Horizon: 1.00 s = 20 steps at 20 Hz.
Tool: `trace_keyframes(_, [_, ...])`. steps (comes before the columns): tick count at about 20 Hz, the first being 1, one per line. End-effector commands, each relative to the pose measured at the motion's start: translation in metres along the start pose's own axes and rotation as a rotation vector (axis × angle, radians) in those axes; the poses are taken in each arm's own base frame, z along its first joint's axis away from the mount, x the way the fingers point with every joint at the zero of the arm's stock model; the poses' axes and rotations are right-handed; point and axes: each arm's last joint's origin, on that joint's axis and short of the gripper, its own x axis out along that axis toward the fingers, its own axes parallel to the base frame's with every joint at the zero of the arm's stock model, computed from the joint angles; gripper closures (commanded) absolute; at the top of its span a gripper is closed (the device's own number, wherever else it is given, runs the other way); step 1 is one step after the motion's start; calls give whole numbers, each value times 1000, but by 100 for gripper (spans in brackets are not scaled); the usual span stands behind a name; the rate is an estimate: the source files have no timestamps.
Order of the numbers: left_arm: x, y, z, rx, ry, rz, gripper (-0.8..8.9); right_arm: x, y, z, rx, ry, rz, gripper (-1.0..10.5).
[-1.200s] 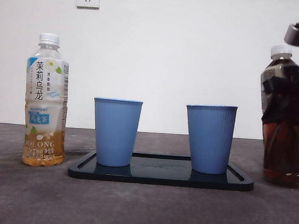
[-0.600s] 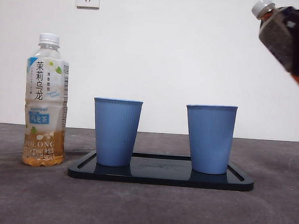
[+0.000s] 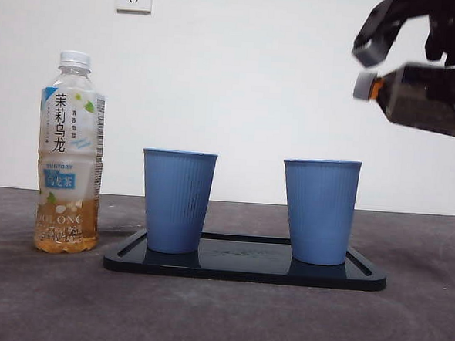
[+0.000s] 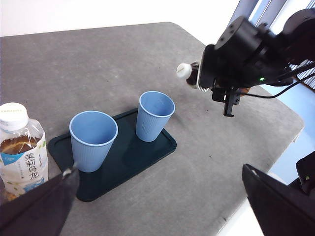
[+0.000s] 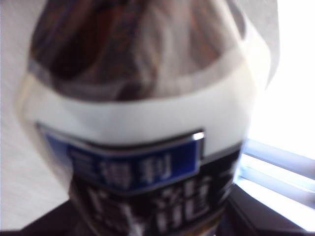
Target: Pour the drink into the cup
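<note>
Two blue cups stand on a dark tray [image 3: 244, 273] in the middle of the grey table [image 3: 218, 317], and the tray serves as the landmark here. One cup [image 3: 177, 201] sits at the tray's end nearer the light tea bottle [image 3: 69, 153]; the other cup [image 3: 318, 211] sits at the opposite end. The two cups are apart, with bare tray floor showing between them, and each stands upright just inside the tray's raised rim.

The light tea bottle stands upright on the table beside the tray, off its end, not touching it, cap on. In the left wrist view the table edge runs well beyond the tray on the far side, with open grey surface all round the tray.

Above the tray's other end, higher than the cup rims, the right gripper [image 3: 442, 68] holds the dark drink bottle [image 3: 417, 97] tipped nearly level, its white cap [image 3: 363, 85] on and pointing over toward the tray. The cap hangs clear above and slightly outside the nearer cup, touching nothing. The right wrist view is filled by the bottle's label, blurred, pinched between the jaws.

The left gripper [image 4: 162, 196] waits off to the side of the tray near the light tea bottle, jaws spread wide and empty
</note>
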Motion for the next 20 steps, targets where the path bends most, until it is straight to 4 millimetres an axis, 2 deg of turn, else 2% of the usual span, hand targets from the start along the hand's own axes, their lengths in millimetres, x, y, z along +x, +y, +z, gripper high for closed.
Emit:
trace_keyframes(1, [-2,-2,5,28,-19,-5,287,-5,2,13,-70,4,-92,749])
trace_keyframes(9, [-2,-2,5,28,-17,-5,287,-7,27,33,-242,24,-211,749])
trace_keyframes(20, [-2,-2,4,26,-13,-5,287,-7,26,33,-260,44,-252,749])
